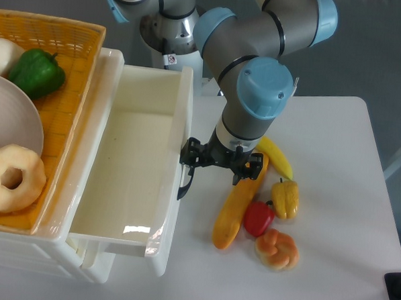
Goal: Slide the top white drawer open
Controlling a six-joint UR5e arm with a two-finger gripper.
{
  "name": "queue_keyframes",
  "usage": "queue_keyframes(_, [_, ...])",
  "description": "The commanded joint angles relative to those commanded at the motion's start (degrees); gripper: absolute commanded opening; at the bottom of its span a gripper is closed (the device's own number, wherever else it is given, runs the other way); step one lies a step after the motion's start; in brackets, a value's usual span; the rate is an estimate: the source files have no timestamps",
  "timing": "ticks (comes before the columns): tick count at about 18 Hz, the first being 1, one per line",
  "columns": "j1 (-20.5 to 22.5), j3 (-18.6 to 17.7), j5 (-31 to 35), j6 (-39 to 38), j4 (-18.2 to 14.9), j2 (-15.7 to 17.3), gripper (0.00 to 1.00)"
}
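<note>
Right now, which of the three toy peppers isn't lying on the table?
The dark green bell pepper. It sits up in the orange woven basket at upper left, while the red pepper and the small yellow pepper lie together on the white table.

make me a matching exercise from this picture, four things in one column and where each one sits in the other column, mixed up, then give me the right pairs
Things:
1. green pepper
2. red pepper
3. gripper
4. banana

Places:
A. on the table between the long orange vegetable and the yellow pepper
B. at the black handle of the top white drawer
C. in the orange woven basket
D. on the table, partly hidden behind the arm's wrist

Pairs: 1-C, 2-A, 3-B, 4-D
</note>
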Motion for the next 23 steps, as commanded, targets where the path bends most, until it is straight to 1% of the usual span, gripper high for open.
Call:
queue_keyframes(5, [1.32,-0.44,-2.64,-0.09,-0.26,0.26,1.00])
queue_keyframes(12, [2.20,-0.88,-4.57,-0.26,-1.05,0.53,1.00])
queue_keyframes(16, [2.20,-2.11,-5.63,-0.26,-1.58,0.44,1.00])
queue_keyframes(21, [3.51,-2.11,-9.40,0.09,-3.95,0.44,1.00])
queue_keyframes(23, [3.78,-1.76,-9.58,0.17,-4.48,0.53,1.00])
